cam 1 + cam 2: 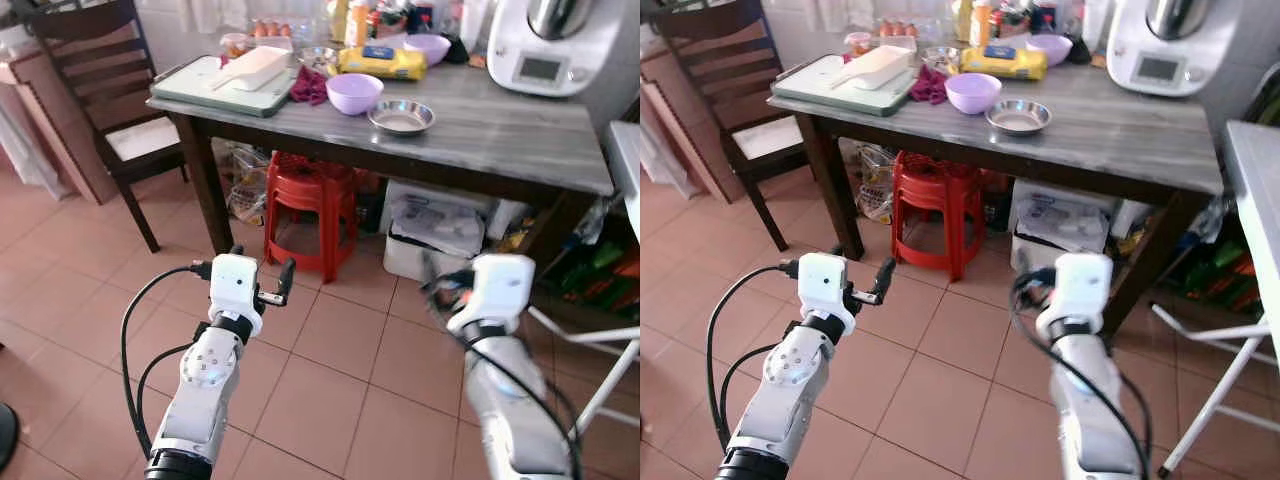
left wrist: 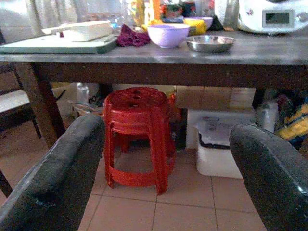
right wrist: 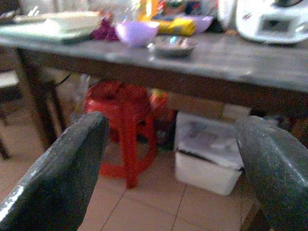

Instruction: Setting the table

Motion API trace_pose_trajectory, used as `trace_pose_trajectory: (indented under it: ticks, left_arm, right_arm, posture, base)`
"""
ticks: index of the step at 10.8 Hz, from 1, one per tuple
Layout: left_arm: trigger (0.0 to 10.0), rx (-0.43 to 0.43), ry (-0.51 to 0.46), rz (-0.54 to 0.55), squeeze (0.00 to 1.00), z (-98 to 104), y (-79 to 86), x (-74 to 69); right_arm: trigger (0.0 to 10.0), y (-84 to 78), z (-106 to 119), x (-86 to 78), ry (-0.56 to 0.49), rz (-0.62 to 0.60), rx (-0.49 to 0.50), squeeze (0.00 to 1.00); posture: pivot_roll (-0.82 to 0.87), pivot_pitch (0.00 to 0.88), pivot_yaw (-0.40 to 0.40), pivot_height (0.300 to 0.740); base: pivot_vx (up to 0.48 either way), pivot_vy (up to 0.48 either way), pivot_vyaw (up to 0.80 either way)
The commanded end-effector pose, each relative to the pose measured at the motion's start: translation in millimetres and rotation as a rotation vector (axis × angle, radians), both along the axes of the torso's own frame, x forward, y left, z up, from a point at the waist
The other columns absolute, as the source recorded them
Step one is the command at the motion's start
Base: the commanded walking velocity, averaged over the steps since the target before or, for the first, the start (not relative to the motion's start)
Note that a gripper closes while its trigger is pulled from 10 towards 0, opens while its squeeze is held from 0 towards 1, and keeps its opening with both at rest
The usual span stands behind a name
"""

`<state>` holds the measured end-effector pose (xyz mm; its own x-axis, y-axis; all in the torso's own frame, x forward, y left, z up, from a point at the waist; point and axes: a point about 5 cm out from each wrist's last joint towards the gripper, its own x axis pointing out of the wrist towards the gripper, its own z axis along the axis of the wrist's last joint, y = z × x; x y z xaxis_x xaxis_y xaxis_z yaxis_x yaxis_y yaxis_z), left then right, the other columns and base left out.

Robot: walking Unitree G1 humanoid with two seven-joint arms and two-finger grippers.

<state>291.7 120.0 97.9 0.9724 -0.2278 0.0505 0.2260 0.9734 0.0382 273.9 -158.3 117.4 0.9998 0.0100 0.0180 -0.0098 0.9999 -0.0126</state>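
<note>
Lilac bowl [image 1: 354, 92] sits on grey counter [image 1: 500, 130], steel dish [image 1: 401, 117] just beside it, magenta cloth [image 1: 309, 86] and pale green tray [image 1: 215, 88] toward our left. Yellow packet [image 1: 381, 62] behind bowl, white kitchen machine [image 1: 555, 45] at far right corner. Red stool [image 1: 310, 210] and white box [image 1: 435, 235] under counter. We hold left end effector [image 1: 262, 280] and right end effector [image 3: 168, 163] over tiled floor [image 1: 330, 370], short of counter, both released, fingers spread, nothing between them. Dark chair [image 1: 100, 70] at counter's left.
</note>
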Motion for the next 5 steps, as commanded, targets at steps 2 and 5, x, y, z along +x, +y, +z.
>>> trace_pose_trajectory:
  ticks: [2, 5]
  left_arm:
    - [10.0, 0.020, -0.016, 0.041, 0.00, -1.3, 5.5, -2.1]
    - [10.0, 0.029, -0.014, -0.008, 0.00, -4.6, -0.5, 5.1]
  right_arm:
    - [10.0, 0.7, 0.7, 4.6, -0.017, 0.023, -0.016, 0.00]
    - [10.0, -16.7, 4.8, 5.2, -0.049, -0.026, -0.048, 0.00]
  posture:
    - [-0.10, 0.000, 0.004, 0.740]
    - [-0.15, 0.000, 0.041, 0.740]
  base:
    - [0.000, 0.000, 0.00]
    - [0.000, 0.000, 0.00]
